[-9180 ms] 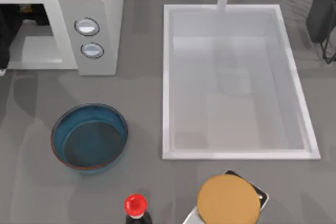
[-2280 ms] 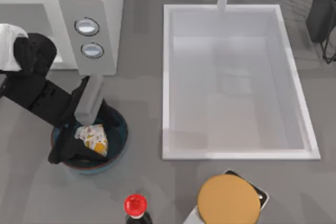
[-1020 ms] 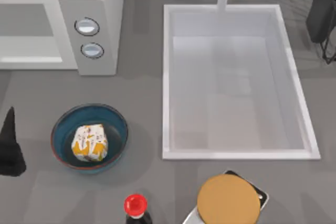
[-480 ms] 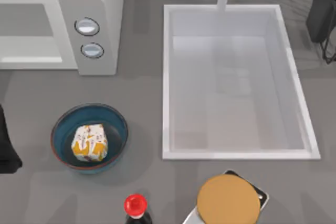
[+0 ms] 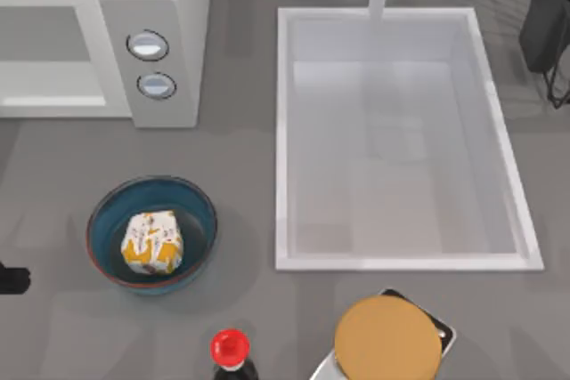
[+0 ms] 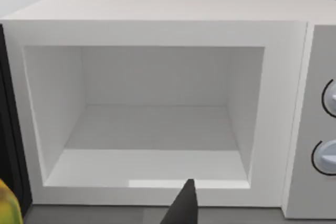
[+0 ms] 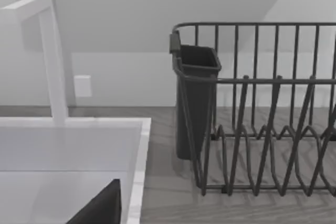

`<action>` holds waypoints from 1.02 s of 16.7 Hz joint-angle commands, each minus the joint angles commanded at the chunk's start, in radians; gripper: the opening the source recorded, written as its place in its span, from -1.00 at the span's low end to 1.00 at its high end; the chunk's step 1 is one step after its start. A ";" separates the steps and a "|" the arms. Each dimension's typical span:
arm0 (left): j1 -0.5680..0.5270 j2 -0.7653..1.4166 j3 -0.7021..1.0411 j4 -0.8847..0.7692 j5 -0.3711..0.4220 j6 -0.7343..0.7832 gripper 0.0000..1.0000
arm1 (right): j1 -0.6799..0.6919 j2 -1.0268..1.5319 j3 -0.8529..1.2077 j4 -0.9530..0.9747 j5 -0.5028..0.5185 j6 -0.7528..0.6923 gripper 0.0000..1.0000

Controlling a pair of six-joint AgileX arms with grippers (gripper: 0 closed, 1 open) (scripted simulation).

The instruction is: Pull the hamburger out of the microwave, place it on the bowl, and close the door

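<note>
Left wrist view: a single dark fingertip of the left gripper (image 6: 184, 205) pokes up in front of the microwave (image 6: 157, 19), and nothing is held; whether the fingers are spread or pressed together cannot be told from this sliver. In the top view a small dark part of the left arm (image 5: 12, 279) sits at the table's far left edge, level with the near side of the bowl and apart from it.

Straight ahead of the left gripper, the microwave's cavity stands open, white inside with a bare floor. The door (image 6: 9, 124) appears as a dark strip swung out at the cavity's hinge side. Two round silver-blue knobs (image 6: 328, 98) sit on the grey panel at the other side of the opening.

In the top view the microwave occupies the far left corner of the grey table (image 5: 240, 157). The blue bowl (image 5: 105, 211) sits nearer the front on the left, well apart from the microwave. The hamburger (image 5: 152, 241), wrapped in white paper with orange-yellow print, rests inside the bowl, roughly centred.

A white sink basin (image 5: 401, 140) fills the right half of the table. At the front edge stand a red-capped bottle (image 5: 231, 348) and a flat tan disc (image 5: 387, 338).

Right wrist view: a dark finger of the right gripper (image 7: 100, 207) shows over the sink's corner, its opening impossible to judge. Beyond it stand a white faucet (image 7: 52, 56) and a dark wire dish rack (image 7: 257, 108).
</note>
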 joint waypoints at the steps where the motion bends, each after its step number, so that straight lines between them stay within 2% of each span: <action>1: 0.000 0.000 0.000 0.000 0.000 0.000 -0.36 | 0.000 0.000 0.000 0.000 0.000 0.000 1.00; 5: 0.000 0.000 0.000 0.000 0.000 0.000 -0.96 | 0.000 0.000 0.000 0.000 0.000 0.000 1.00; 6: 0.000 0.000 0.000 0.000 0.000 0.000 -1.00 | 0.000 0.000 0.000 0.000 0.000 0.000 1.00; 15: -0.003 0.004 0.001 0.002 -0.003 0.000 -1.00 | 0.000 0.000 0.000 0.000 0.000 0.000 1.00; 17: -0.037 0.039 0.013 0.026 -0.036 0.001 -1.00 | 0.000 0.000 0.000 0.000 0.000 0.000 1.00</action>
